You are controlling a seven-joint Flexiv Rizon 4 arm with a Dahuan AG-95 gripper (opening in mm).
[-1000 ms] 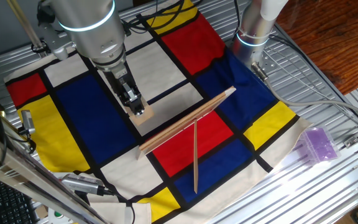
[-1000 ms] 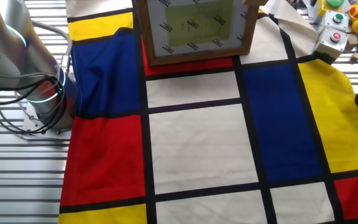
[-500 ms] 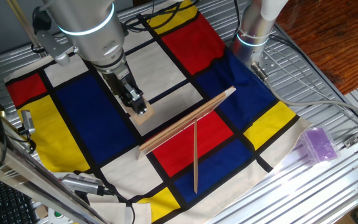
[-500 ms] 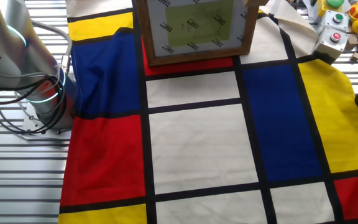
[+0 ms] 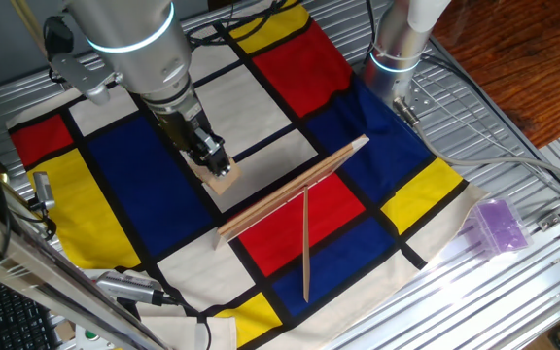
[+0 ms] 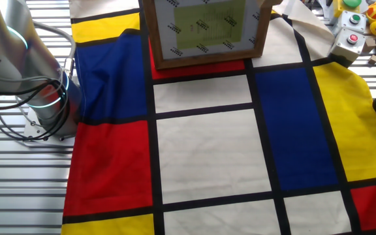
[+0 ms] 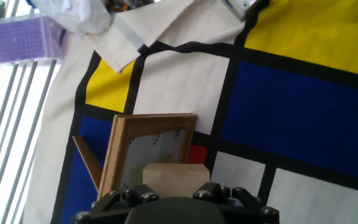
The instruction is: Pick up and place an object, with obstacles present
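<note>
The small tan wooden block is between the fingers of my gripper, high over the chequered cloth at the edge of a blue patch. In the hand view the block fills the gap between the jaws of the gripper, which is shut on it. Just to the right stands the wide wood plank, on its edge; it shows as a wood-framed board in the hand view and in the other fixed view. The narrow stick leans against its front; it also shows in the hand view.
A purple translucent box lies on the metal table off the cloth's right corner and shows in the hand view. A second arm's base stands at the back right. A button box sits at the cloth's edge.
The gripper has turned slightly. The block stays in the gripper, in almost the same place. The plank and stick have not moved.
</note>
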